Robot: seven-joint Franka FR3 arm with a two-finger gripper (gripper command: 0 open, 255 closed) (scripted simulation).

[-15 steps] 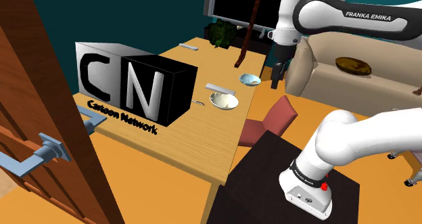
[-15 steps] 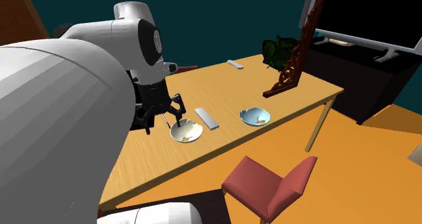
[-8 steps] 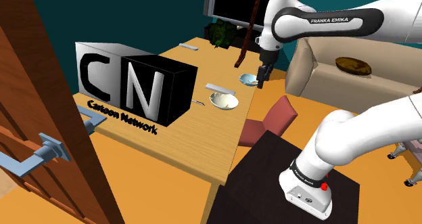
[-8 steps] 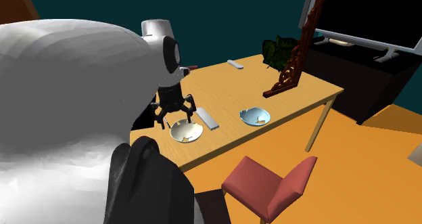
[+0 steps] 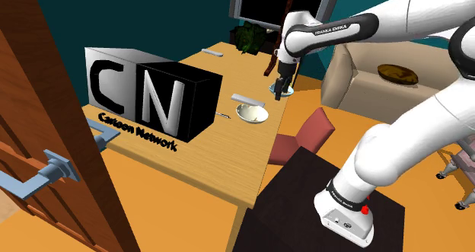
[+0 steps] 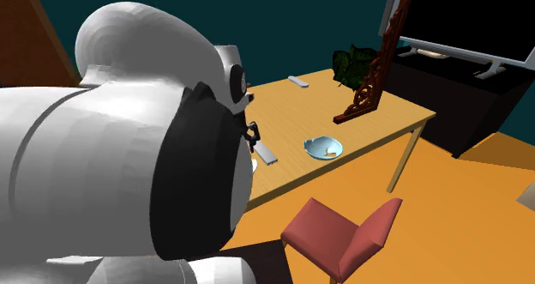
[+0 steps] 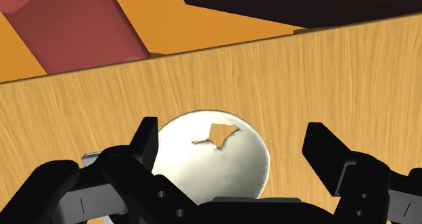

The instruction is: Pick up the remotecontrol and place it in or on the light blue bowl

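Black two-finger gripper is released and empty, jaws wide apart, over a round off-white bowl centred below them. Flat grey remote control lies on the wooden table just outside one jaw, untouched. Risk: a straight descent would hit that bowl, not the remote. The off-white bowl holds a small tan scrap. The round light blue bowl, past the remote, holds a yellowish bit.

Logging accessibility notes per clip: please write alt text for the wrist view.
The open end effector hangs above a pale bowl on a wooden table; beyond the table's edge are a red chair and orange floor.
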